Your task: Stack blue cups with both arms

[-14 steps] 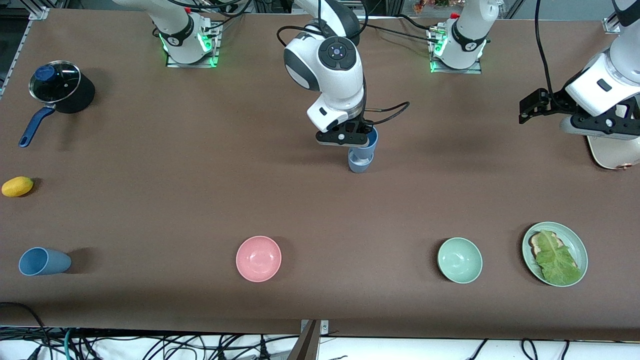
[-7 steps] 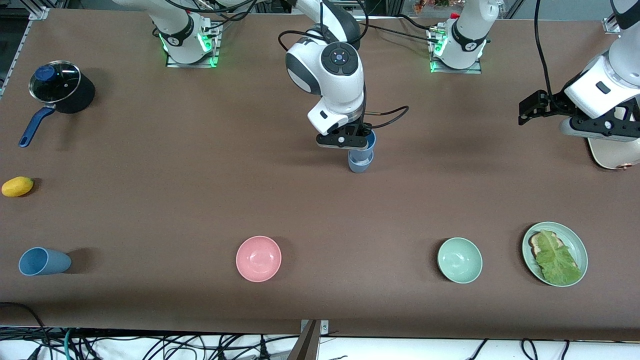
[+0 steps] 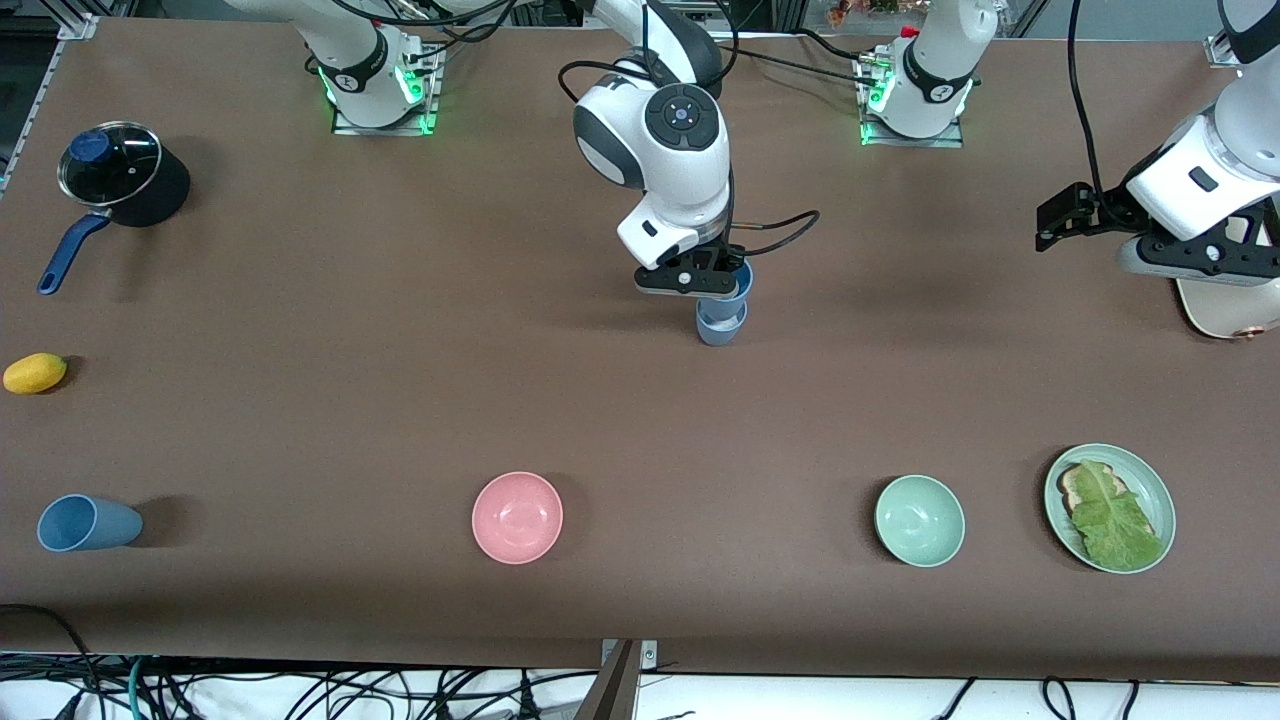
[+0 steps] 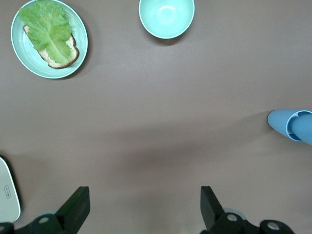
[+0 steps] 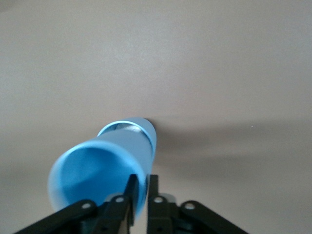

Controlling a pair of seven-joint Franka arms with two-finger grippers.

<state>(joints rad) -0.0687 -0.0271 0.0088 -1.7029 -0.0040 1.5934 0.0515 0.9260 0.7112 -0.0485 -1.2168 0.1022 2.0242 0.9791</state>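
Note:
My right gripper (image 3: 722,284) is over the middle of the table, shut on the rim of a blue cup (image 3: 738,287), with one finger inside and one outside. That cup sits partly nested in a second, greyer blue cup (image 3: 719,329) that stands upright on the table. In the right wrist view the held cup (image 5: 105,170) fills the space at my fingers (image 5: 130,195), and the lower cup (image 5: 148,132) shows past it. A third blue cup (image 3: 85,523) lies on its side at the right arm's end, near the front camera. My left gripper (image 3: 1195,262) (image 4: 145,207) waits open and empty at the left arm's end.
A pink bowl (image 3: 517,517), a pale green bowl (image 3: 919,520) (image 4: 166,17) and a green plate (image 3: 1160,500) (image 4: 17,53) with toast and lettuce lie near the front camera. A lidded black pot (image 3: 120,180) and a yellow fruit (image 3: 35,373) are at the right arm's end. A white board (image 3: 1220,310) lies under the left gripper.
My right gripper has sunk a little with the held cup, which sits deeper in the lower cup. The left arm has barely shifted.

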